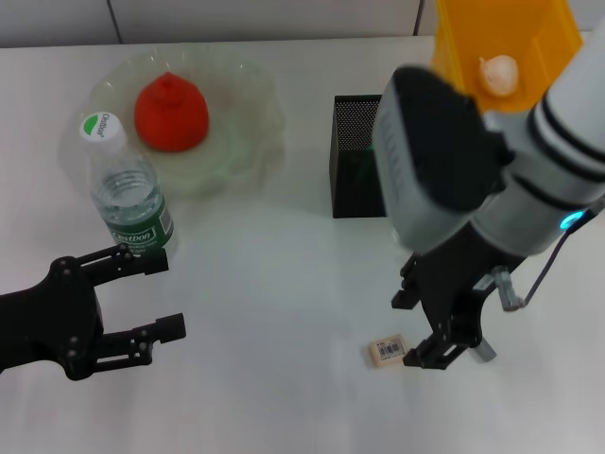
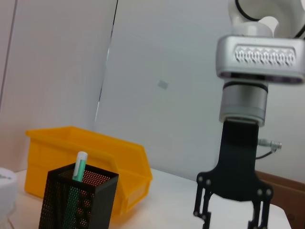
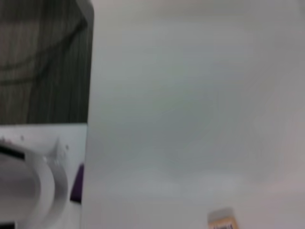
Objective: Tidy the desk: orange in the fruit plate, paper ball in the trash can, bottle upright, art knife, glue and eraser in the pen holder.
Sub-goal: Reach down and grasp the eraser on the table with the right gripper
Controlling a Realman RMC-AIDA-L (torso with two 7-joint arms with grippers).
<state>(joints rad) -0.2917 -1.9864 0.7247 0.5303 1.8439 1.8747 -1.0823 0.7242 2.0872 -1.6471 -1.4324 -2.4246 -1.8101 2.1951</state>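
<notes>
1. White desk (image 1: 284,284) is filling my view, most items already sorted — orange (image 1: 171,113) sitting in the fruit plate (image 1: 255,95), bottle (image 1: 128,194) upright beside it.
2. I am holding the right gripper (image 1: 444,331) just beside the eraser (image 1: 386,351), fingers spread, pinching nothing — positioned for the pickup.
3. I am keeping the left gripper (image 1: 142,298) spread, idle, near the bottle.
4. Pen holder (image 1: 357,156) is waiting beyond, beside the trash can (image 1: 506,43).
</notes>
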